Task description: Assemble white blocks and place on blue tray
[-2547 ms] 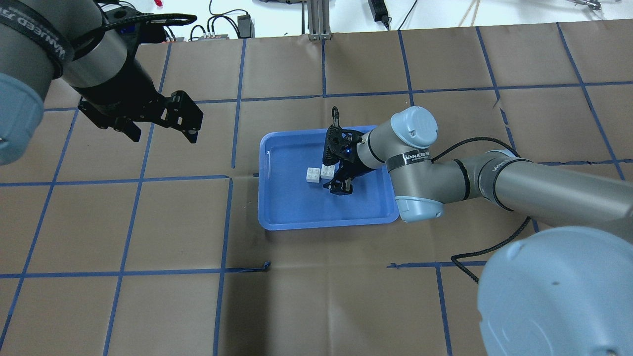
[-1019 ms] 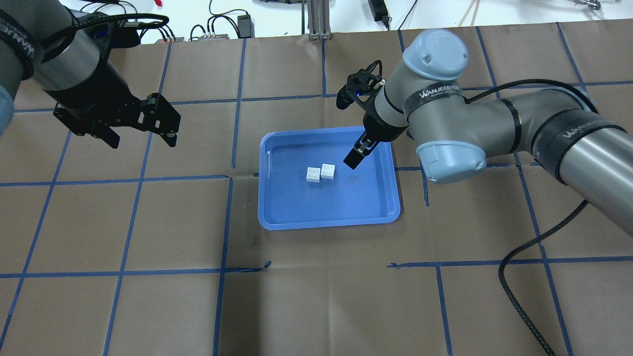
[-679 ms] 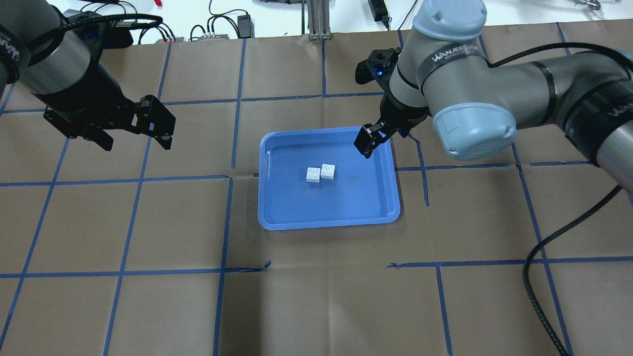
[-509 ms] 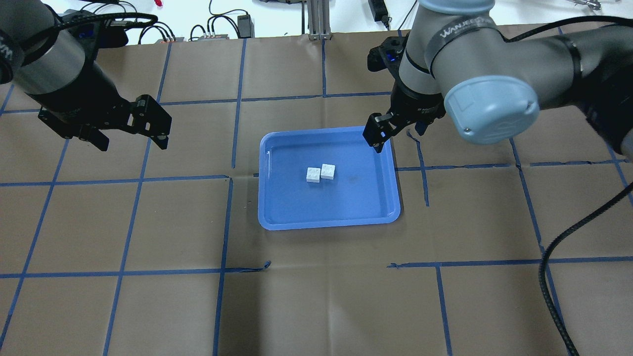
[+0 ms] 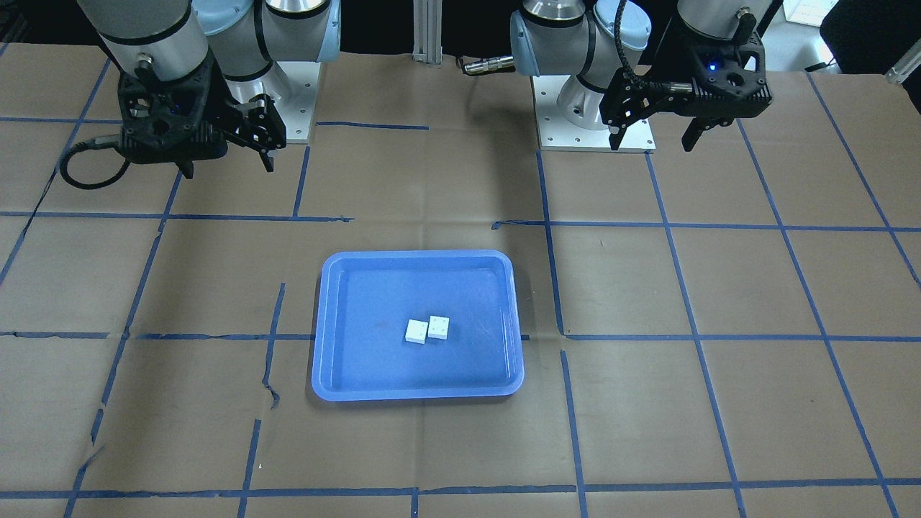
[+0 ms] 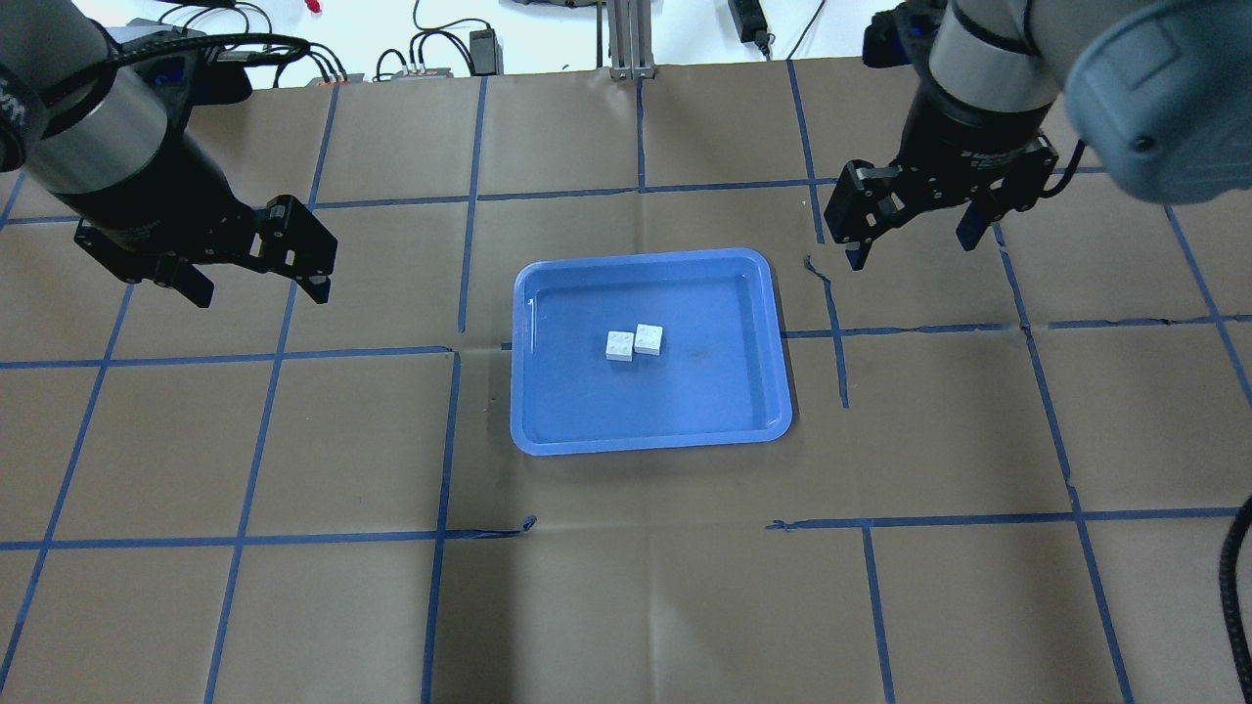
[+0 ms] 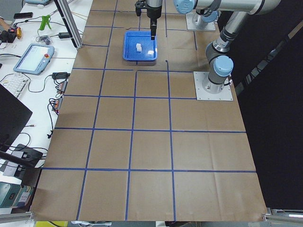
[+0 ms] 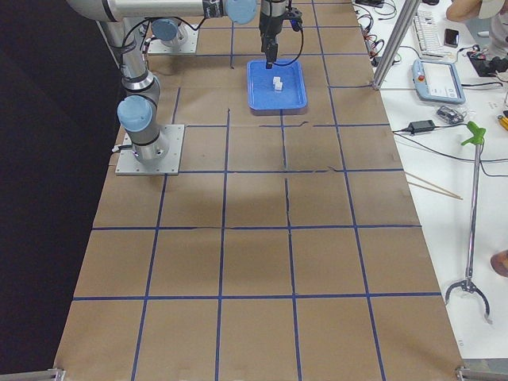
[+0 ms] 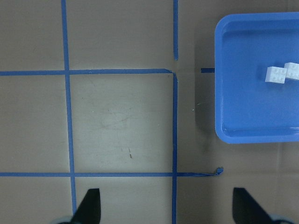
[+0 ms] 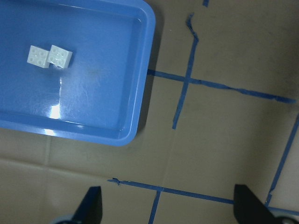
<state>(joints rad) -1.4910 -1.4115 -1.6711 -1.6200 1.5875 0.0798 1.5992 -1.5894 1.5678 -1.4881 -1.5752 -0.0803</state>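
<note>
The two white blocks lie studs up, joined with an offset, near the middle of the blue tray. They also show in the front view, the left wrist view and the right wrist view. My left gripper is open and empty, raised over the paper to the left of the tray. My right gripper is open and empty, raised beyond the tray's far right corner. Both grippers are well apart from the blocks.
Brown paper with a blue tape grid covers the table. Cables and power supplies lie beyond the far edge. The arm bases stand at the robot's side of the table. A torn tape end lies in front of the tray.
My right gripper has left the blocks on the tray, risen, and swung right and back off the tray. My left gripper drifted a little left. The blocks have not moved.
</note>
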